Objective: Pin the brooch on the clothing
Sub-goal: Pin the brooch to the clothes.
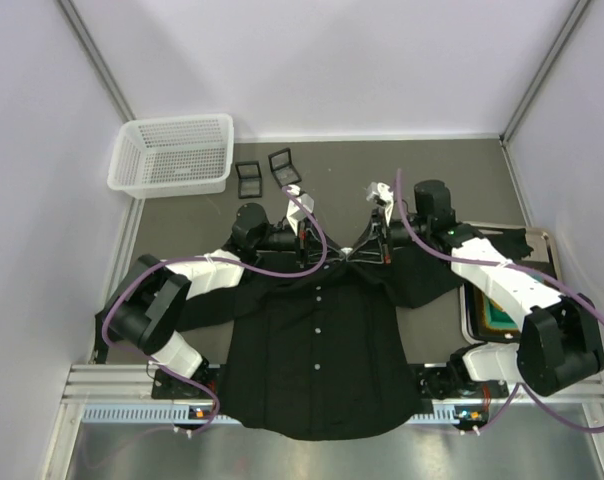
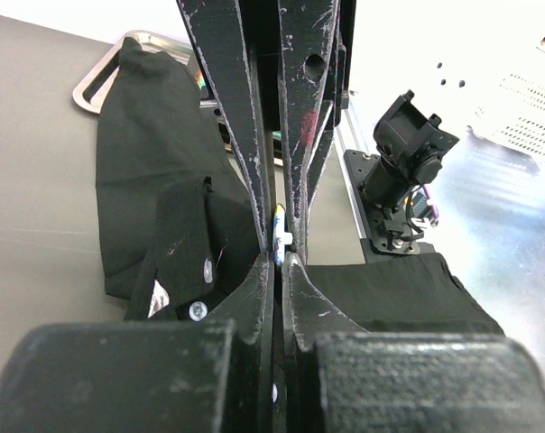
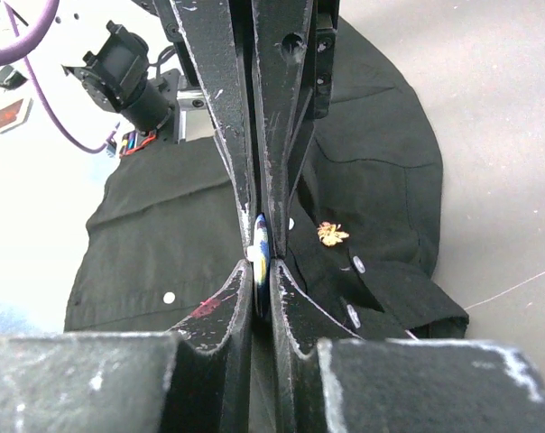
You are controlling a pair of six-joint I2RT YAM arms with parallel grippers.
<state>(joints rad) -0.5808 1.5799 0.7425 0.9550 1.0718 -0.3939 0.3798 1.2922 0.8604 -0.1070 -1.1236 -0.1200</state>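
Shirt: the black shirt (image 1: 317, 360) lay flat on the bench (image 1: 332, 160), collar at the far end and hem at the near edge by the arm bases. Its long axis ran near to far, with the white buttons down the middle.
Right hand: the right hand (image 3: 262, 271) was clamped on a thin flat piece, blue, white and yellow, seen edge-on. I took this for the brooch (image 3: 261, 244).
Left hand: the left hand (image 2: 277, 262) had its fingers drawn almost together. A pale speck showed in the slit; whether it was gripped or only seen beyond could not be told.
Hands over the shirt: both stood at the collar, their fingertips close together near the top of the button row.
Key relation: the chest cloth lay below both hands and toward the near edge, so neither hand was clearly the nearer one for placing the brooch.
Gold ornament: a small gold ornament (image 3: 331, 234) sat on the cloth just beside the button row. Whether it was fastened was unclear.
Next move, as judged: the brooch would need turning from edge-on to flat against the cloth, with the left hand steadying the collar.
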